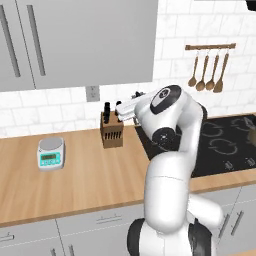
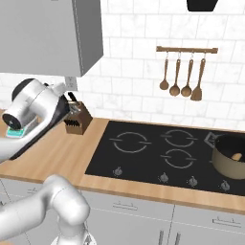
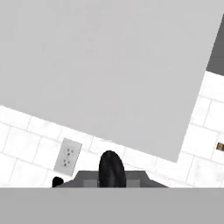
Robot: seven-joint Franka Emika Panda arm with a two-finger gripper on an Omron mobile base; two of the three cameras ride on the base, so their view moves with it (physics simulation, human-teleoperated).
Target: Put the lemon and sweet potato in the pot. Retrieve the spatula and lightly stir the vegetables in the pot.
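Our gripper [image 1: 121,109] sits high over the knife block [image 1: 111,131], at the far left of the hob, its jaws drawn narrow. We cannot make out anything between them (the black shape at the bottom of the hand view may be a handle, but we won't say which). The hand points up at the wall and the cabinet [image 3: 109,74], away from the work. The pot [image 2: 231,155] stands at the right edge of the hob [image 2: 158,150], with a brown-orange piece, probably the sweet potato [image 2: 236,156], inside. So the pot lies well to the right of the hand and lower; we judge the coming move a long sweep right, then down.
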